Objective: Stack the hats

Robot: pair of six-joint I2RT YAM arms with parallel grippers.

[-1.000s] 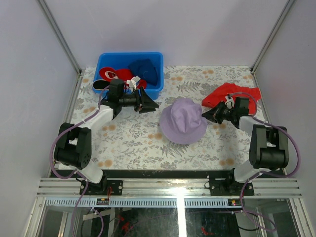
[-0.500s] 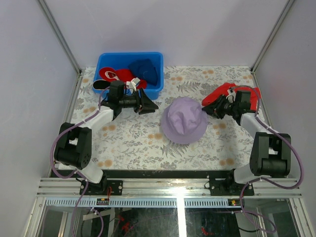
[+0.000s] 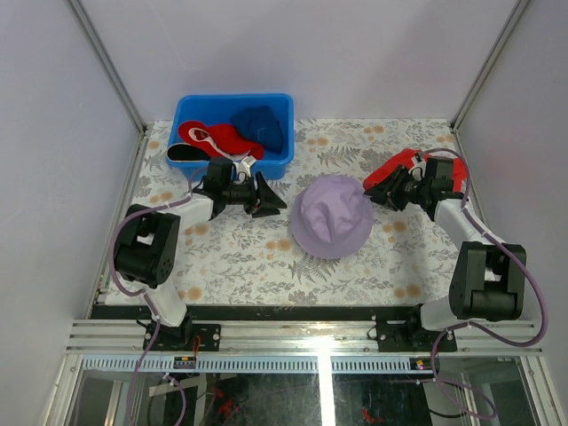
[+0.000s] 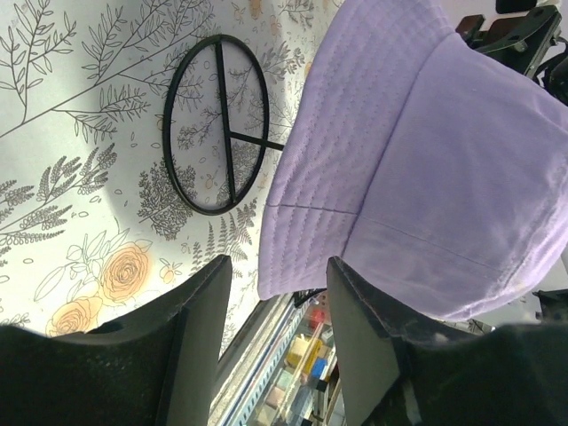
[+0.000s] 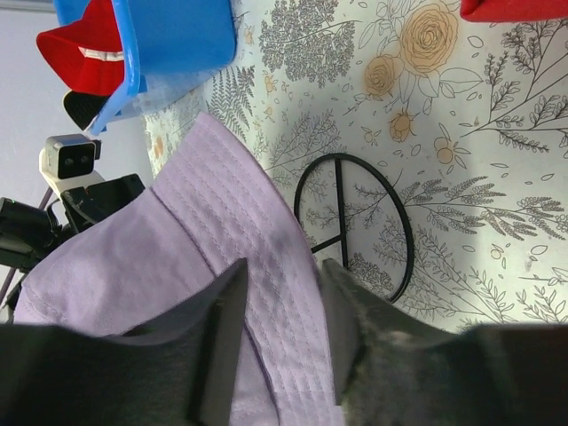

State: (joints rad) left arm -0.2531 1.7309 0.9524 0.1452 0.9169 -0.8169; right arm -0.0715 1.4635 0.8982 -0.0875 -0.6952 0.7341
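One hat out, three at the bin

Lavender hat [image 3: 331, 217] sits mid-table on the stand [image 4: 217, 124], crown up. The stand's wire ring base lies flat on the table [image 3: 240, 257], and both wrist views show it poking out from under the brim. Red hat [image 3: 217, 135] and navy hat [image 3: 263, 126] are in the blue bin [image 3: 277, 165] at far left. Beige hat [image 3: 182, 153], black lining showing, hangs at the bin's left end. Red cloth [image 3: 401, 163] is at far right.

Left gripper [image 3: 266, 195] is low, just left of the lavender hat and pointing at it, jaws parted with nothing between them. Right gripper [image 3: 374, 191] is just right of the hat, beside the red cloth, and also points at the hat. Its jaws are parted and the brim shows through the gap, but I can't tell if it's touching.
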